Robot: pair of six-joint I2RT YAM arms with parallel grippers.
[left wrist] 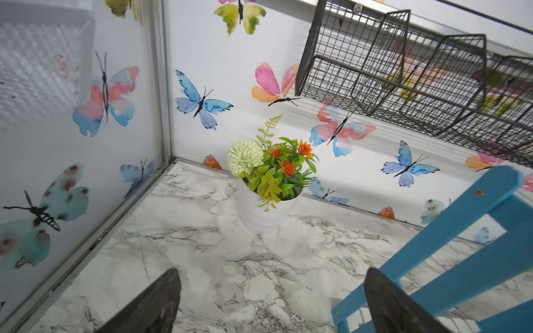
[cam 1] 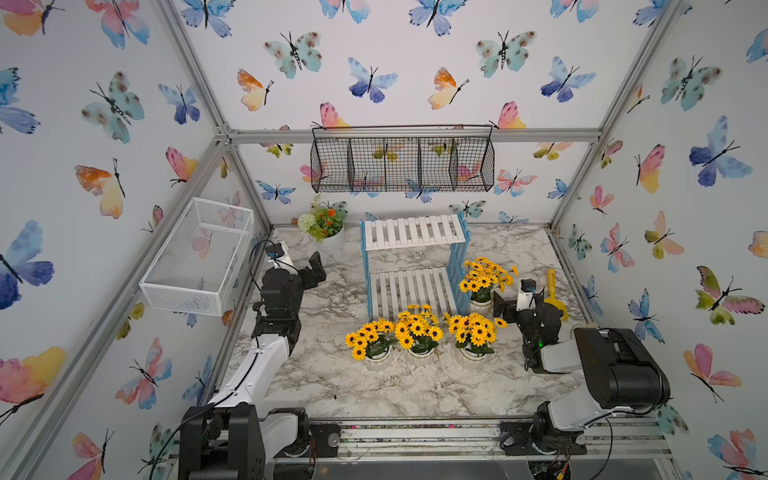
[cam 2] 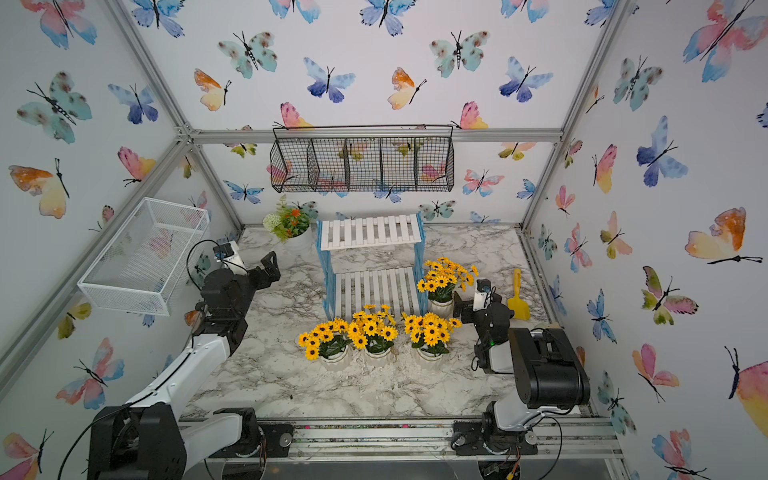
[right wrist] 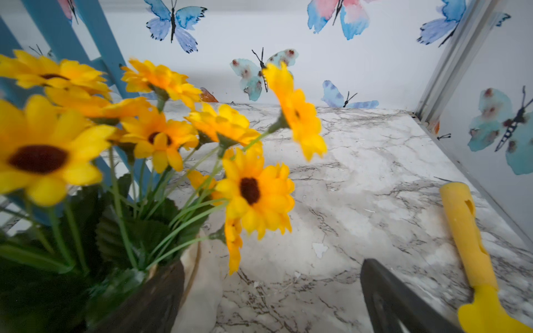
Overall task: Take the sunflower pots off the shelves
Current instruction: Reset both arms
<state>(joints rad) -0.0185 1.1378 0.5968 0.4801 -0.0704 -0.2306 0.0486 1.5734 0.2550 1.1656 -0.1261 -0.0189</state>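
All four sunflower pots [cam 1: 417, 332] stand on the marble table [cam 1: 332, 382], off the shelves [cam 1: 409, 291]. (I take 12 o'clock as the back wall in both top views.) Three sit in a row at 6 o'clock from the rack, and the bunches of the left and middle ones brush together. The fourth pot [cam 1: 482, 282] stands alone at 3 o'clock of the lower board, just beside the blue lattice side frame.

My right gripper [cam 1: 505, 307] is at 4 o'clock of that fourth pot, very near it, with its jaws spread wide and holding nothing. In the right wrist view one of its fingers [right wrist: 144, 299] sits right at the pot's white side, and I cannot tell whether they touch. At 3 o'clock of this gripper a yellow trowel [cam 1: 555, 297] lies flat on the marble.

My left gripper [cam 1: 316, 270] hangs at 9 o'clock of the shelves, well apart from every sunflower, its jaws likewise spread over bare marble. A mixed-flower pot [cam 1: 326, 226] stands at 10 o'clock of the rack. A black wire basket [cam 1: 403, 164] hangs on the back wall at 12 o'clock, and a white mesh basket [cam 1: 199, 257] on the wall at 9.
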